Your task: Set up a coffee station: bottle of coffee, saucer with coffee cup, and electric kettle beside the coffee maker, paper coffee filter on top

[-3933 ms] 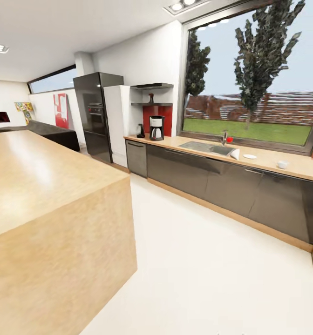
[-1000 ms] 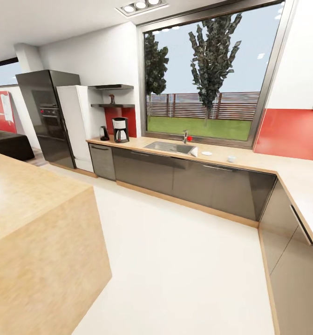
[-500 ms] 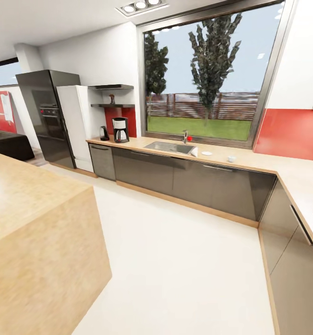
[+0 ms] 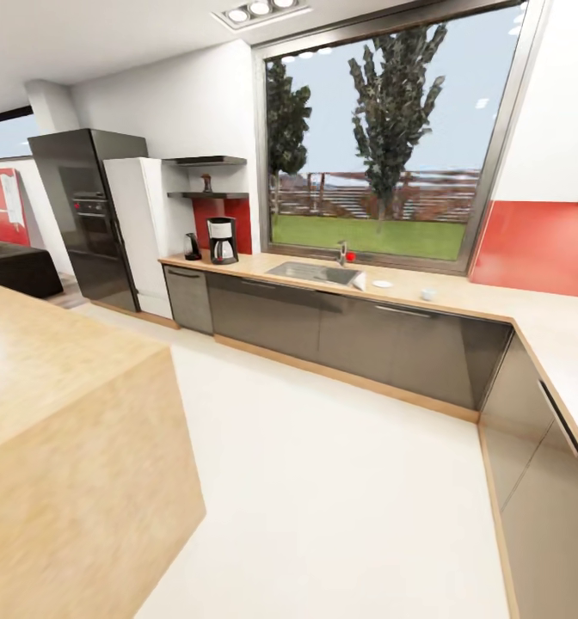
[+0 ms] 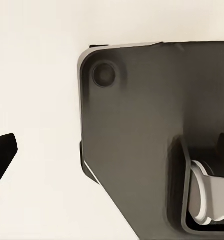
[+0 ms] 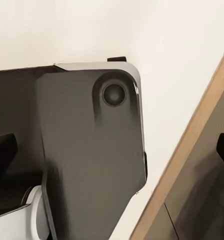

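The kitchen countertop (image 4: pixel 461 288) runs under the window at the far side of the room. At its left end the black coffee maker (image 4: pixel 223 241) stands with the dark electric kettle (image 4: pixel 192 247) beside it. Above them, the bottle of coffee (image 4: pixel 206 183) stands on the thin kitchen shelf (image 4: pixel 224 195). Right of the sink (image 4: pixel 315 272) lie the white paper coffee filter (image 4: pixel 358 280), then the saucer (image 4: pixel 382 284), then the coffee cup (image 4: pixel 427 294). My left gripper (image 5: pixel 112 152) and right gripper (image 6: pixel 112 150) are open and hold nothing, hanging over my dark base.
A big tan island (image 4: pixel 57 413) fills the near left. A second counter run with grey fronts (image 4: pixel 547 430) lines the right side, and its wooden plinth (image 6: pixel 192 150) passes close to my base (image 6: pixel 82 150). White floor (image 4: pixel 323 464) lies between. The fridge (image 4: pixel 87 215) stands far left.
Since the earliest frame the head view has swung right along the counter; over the last half second it has shifted only slightly. Nothing on the counter or shelf has moved.
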